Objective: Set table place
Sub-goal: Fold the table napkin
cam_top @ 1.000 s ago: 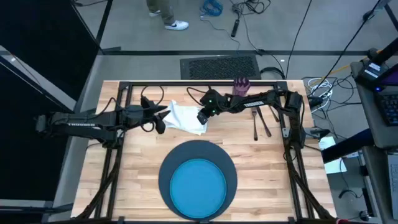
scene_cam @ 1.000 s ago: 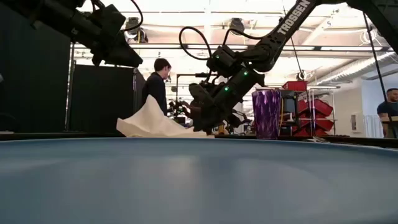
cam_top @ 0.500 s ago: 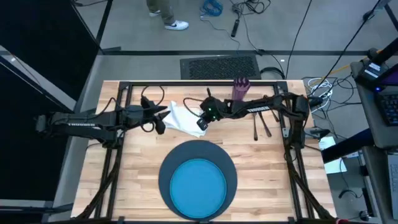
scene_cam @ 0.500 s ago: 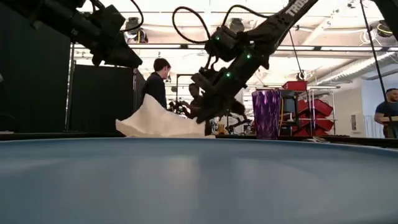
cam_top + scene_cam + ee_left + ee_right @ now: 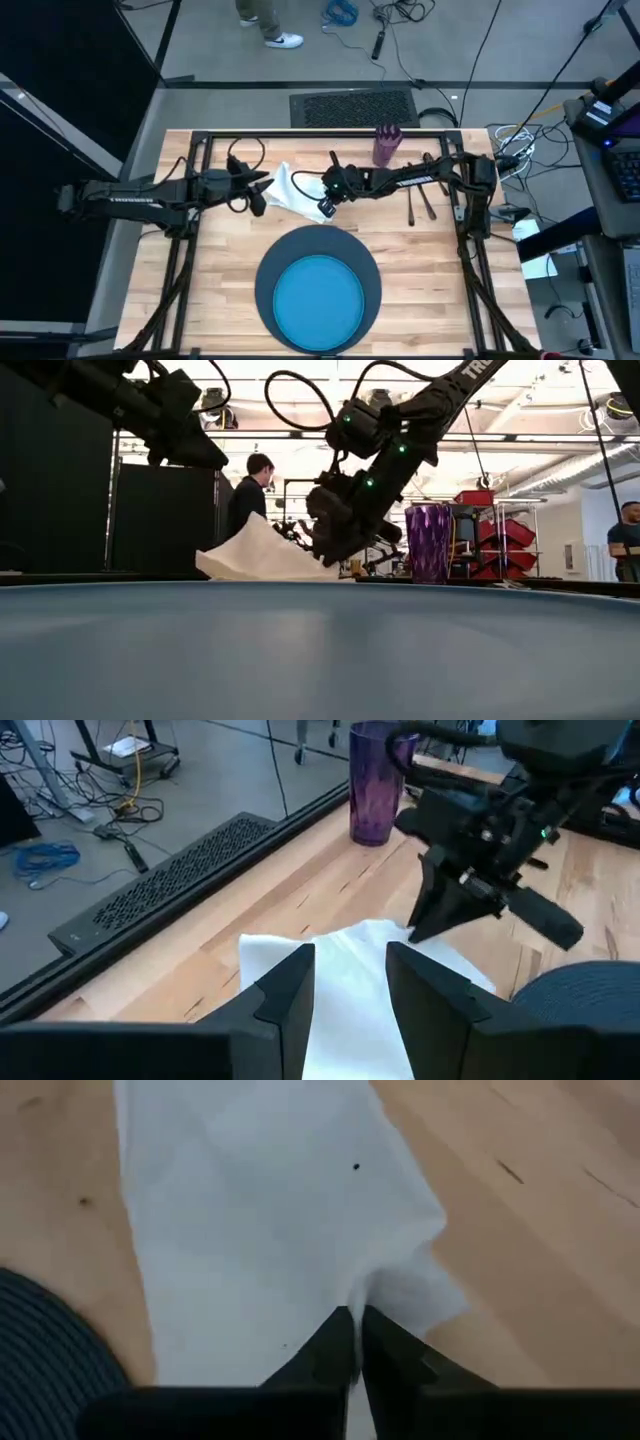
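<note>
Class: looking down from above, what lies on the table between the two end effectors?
In the high view, the white napkin lies between the left end effector and the right end effector.

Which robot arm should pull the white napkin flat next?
Probably the right. Its gripper is shut on the napkin, pinching one edge. The left gripper hangs open over the cloth's other side, gripping nothing.

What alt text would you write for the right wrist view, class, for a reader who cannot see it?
The right tool is shut on an edge of the white napkin, which lies spread on the light-wood table. A curved piece of the dark grey charger shows in one corner.
</note>
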Action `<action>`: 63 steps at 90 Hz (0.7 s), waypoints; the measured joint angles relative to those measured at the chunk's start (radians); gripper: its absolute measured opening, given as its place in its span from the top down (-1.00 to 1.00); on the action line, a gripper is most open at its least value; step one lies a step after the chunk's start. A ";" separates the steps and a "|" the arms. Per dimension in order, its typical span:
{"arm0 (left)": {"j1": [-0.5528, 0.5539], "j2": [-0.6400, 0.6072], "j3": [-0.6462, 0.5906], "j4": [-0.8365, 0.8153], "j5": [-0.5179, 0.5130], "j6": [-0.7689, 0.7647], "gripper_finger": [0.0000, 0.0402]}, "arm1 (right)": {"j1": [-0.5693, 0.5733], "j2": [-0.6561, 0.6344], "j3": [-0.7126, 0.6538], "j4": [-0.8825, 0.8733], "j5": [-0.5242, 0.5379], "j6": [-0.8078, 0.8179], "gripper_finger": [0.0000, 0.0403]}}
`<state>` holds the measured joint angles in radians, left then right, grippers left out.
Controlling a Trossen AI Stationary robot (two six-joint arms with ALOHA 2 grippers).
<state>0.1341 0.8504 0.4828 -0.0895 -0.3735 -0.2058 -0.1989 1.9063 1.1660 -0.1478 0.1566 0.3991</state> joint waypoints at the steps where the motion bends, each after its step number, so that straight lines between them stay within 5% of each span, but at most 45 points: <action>1: 0.000 0.003 0.000 -0.007 -0.002 -0.002 0.44 | 0.000 0.000 0.000 0.000 0.000 -0.001 0.85; 36: 0.074 0.167 0.000 -0.029 -0.081 -0.049 0.44 | -0.002 -0.102 0.000 -0.100 0.007 -0.019 0.25; 51: 0.142 0.270 0.000 -0.012 -0.022 -0.101 0.44 | 0.002 -0.157 0.000 -0.136 0.030 -0.033 0.13; 63: 0.201 0.335 0.000 0.078 0.119 -0.097 0.44 | 0.005 -0.184 0.000 -0.162 0.033 -0.046 0.10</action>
<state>0.3354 1.1856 0.4828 -0.0115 -0.2548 -0.3031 -0.1940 1.7224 1.1656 -0.3101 0.1894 0.3535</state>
